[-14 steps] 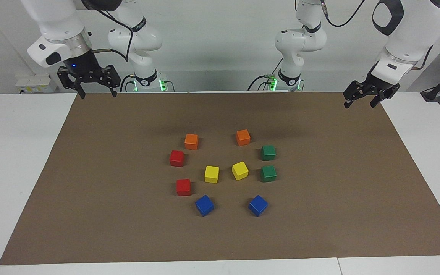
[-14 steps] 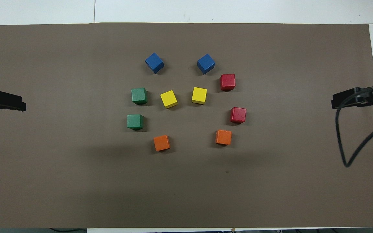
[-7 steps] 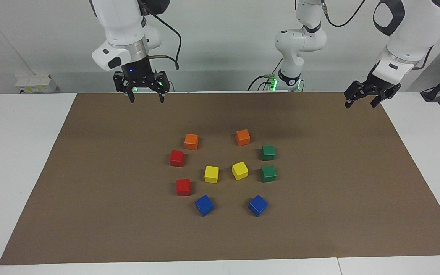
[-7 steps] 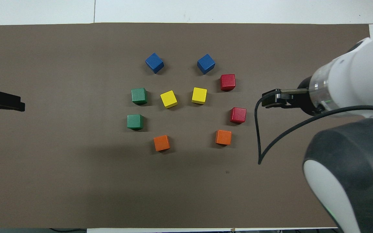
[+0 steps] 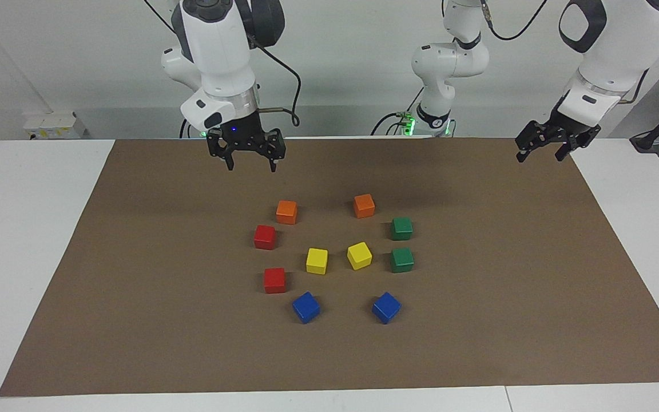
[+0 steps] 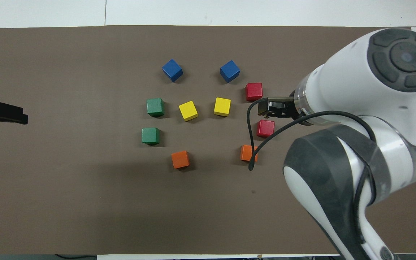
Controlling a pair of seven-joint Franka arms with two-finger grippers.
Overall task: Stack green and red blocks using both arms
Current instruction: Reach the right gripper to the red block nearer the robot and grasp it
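Observation:
Two red blocks lie toward the right arm's end of a cluster of cubes. Two green blocks lie toward the left arm's end. The overhead view shows the same red blocks and green blocks. My right gripper hangs open and empty, high over the mat by the red blocks, touching nothing; from overhead the right gripper shows between them. My left gripper waits open over the middle of the mat's edge at its own end.
A brown mat covers the table. Two orange cubes lie nearest the robots, two yellow cubes in the middle, two blue cubes farthest. A black cable dangles from the right arm.
The right arm has swung in from the middle of the mat's edge at its own end toward the cluster, its gripper still open. The left arm and all cubes have stayed put.

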